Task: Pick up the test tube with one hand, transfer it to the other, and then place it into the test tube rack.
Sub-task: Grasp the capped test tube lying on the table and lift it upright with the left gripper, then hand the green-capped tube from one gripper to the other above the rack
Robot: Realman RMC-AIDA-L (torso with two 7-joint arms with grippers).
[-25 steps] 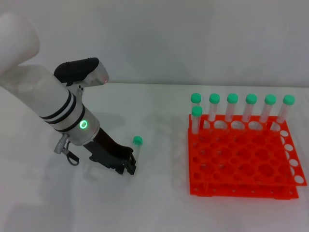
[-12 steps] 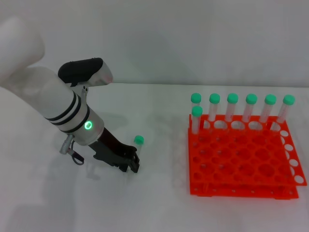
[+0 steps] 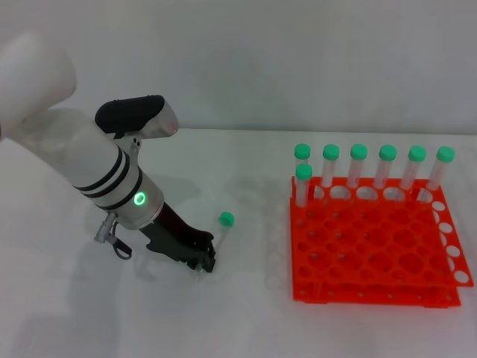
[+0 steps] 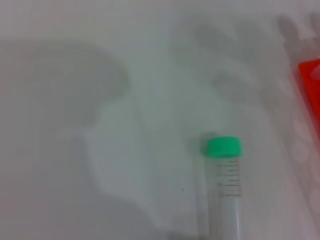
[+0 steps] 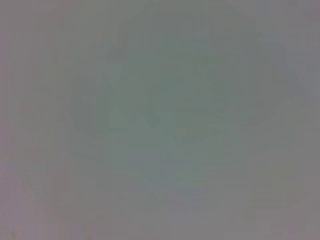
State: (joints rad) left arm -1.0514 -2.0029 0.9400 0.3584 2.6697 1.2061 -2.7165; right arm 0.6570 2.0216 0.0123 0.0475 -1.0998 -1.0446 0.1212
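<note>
The fingers [image 3: 203,259] of my left gripper [image 3: 200,259] looked about to close around the lower end of the test tube [image 3: 218,233], though I could not make out the contact point itself; the tube lay on the table with its green cap [image 3: 226,219] pointing away from the gripper, and the left wrist view showed the same tube [image 4: 226,195] running out ahead over the table. I judged the pickup to be just under way, with the handover and the placing both not yet done. My right gripper was nowhere in the head view, and its wrist camera gave me only a featureless grey, so I had nothing on it. The white table [image 3: 246,321] was plain and matte. Off to the right, well apart from the tube, stood the orange rack [image 3: 376,250], with six capped tubes [image 3: 358,165] upright along its far row and a seventh [image 3: 302,184] one row nearer at the left end, most holes open. Beyond the table was a bare pale wall [image 3: 298,60].
</note>
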